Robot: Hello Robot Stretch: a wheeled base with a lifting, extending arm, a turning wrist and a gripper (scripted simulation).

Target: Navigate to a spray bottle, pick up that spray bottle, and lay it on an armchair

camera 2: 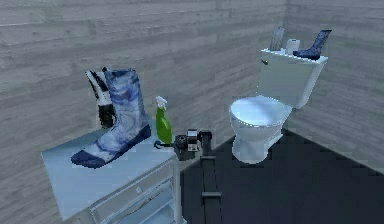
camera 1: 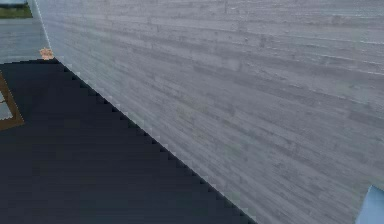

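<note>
**Green Bottle at Cabinet's Corner, Grasp Unconfirmed**

Green spray bottle upright on a pale cabinet, near the right corner of its top, just beside a tall blue boot. Gripper at the far end of the dark arm, low by the bottle's base, near the arm side view's middle. Cannot tell whether touching the bottle or merely beside it, nor whether holding anything, given the bottle's place on the cabinet top right at the gripper's far end. White toilet farther right, against a grey plank wall; dark floor ahead in the forward view.

Judged to be at the grasping step, with the lift and the drive to an armchair not yet done. Tall, narrow and light by the look of it, so likely to topple under a sideways nudge from the gripper. Once down, could roll off the near corner and drop to the floor, out of easy reach. Held low at the base, might swing or slip loose on the lift. Worth a straight, slow rise before any turn near the toilet.
</note>
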